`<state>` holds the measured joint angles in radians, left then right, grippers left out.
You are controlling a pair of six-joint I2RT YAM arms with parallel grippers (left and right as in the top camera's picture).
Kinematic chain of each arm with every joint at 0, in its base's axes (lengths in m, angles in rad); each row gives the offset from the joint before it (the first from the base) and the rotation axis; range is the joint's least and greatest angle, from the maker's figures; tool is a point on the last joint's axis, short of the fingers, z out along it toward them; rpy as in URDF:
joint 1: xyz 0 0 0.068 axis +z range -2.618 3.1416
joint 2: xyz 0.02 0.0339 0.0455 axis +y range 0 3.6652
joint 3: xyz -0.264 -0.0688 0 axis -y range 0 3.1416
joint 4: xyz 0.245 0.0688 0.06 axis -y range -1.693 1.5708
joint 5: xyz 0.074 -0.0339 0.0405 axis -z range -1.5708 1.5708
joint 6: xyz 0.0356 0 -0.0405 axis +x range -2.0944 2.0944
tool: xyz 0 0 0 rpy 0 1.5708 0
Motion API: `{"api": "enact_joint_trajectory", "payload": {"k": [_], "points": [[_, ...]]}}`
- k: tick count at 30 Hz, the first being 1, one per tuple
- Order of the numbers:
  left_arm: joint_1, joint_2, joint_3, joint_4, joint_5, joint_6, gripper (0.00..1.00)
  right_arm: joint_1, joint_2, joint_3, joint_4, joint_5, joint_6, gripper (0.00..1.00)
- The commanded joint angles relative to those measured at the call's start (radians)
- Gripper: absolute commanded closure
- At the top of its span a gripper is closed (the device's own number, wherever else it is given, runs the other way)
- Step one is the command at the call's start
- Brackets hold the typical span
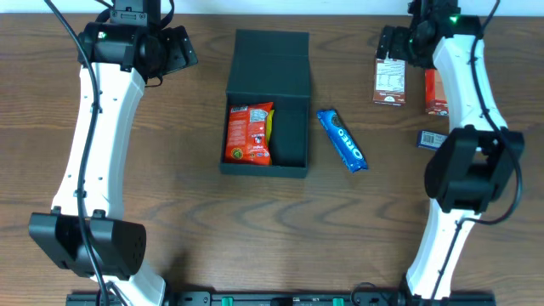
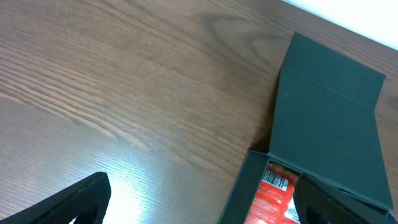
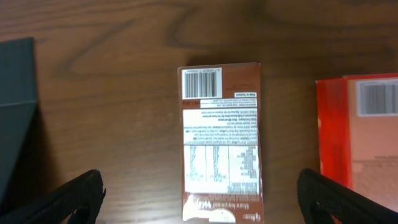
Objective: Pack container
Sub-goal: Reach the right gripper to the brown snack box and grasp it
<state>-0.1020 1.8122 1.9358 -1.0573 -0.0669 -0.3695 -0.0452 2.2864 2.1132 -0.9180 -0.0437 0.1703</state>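
The black container (image 1: 291, 127) lies open at the table's middle, its flap lid (image 1: 270, 61) folded flat to the far side. A red snack packet (image 1: 249, 133) lies in its left half. A blue Oreo packet (image 1: 342, 140) lies on the table just right of it. My left gripper (image 1: 176, 49) is open and empty, far left of the lid; the left wrist view shows mostly bare table between its spread fingers, with the lid (image 2: 329, 118) and the packet (image 2: 273, 199) by the right one. My right gripper (image 3: 211, 202) is open and empty above a brown carton (image 3: 221, 143).
The brown carton (image 1: 390, 81) and a red carton (image 1: 435, 92) lie at the back right; the red carton also shows in the right wrist view (image 3: 360, 130). A small blue packet (image 1: 430, 138) is partly hidden under my right arm. Both arm bases stand at the front corners.
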Motion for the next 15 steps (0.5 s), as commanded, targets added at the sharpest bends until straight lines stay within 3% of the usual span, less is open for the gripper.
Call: {"api": "enact_joint_trajectory", "payload": {"k": [1, 15], "points": [[-0.002, 0.008, -0.005, -0.001, -0.019, -0.004, 0.05, 0.008, 0.079, 0.000, 0.011, 0.024, -0.023, 0.01], [-0.002, 0.008, -0.005, 0.000, -0.019, -0.004, 0.05, 0.008, 0.151, -0.001, 0.039, 0.106, -0.030, 0.01]]}}
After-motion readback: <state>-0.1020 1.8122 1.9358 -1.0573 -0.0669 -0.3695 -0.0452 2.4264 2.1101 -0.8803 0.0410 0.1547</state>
